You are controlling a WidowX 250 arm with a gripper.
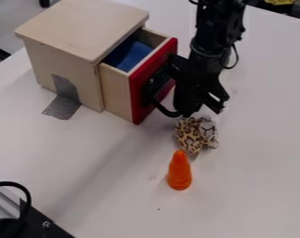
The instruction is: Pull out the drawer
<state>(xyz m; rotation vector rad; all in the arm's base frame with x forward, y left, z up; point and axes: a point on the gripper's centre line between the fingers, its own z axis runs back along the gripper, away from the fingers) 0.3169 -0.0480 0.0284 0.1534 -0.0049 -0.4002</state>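
Note:
My black gripper (188,93) hangs close against the red front of the drawer (137,95), right of the wooden box (75,60). Dark parts at the drawer front overlap, and I cannot tell handle from gripper there, or whether they touch. The drawer stands partly pulled out of the box, and blue material (128,55) shows inside it.
Just below the gripper lies a leopard-print plush toy (189,135), with an orange cone-shaped object (179,171) nearer the front. Grey tape (62,107) joins the box to the white table (251,167). Black equipment (37,223) occupies the lower left corner.

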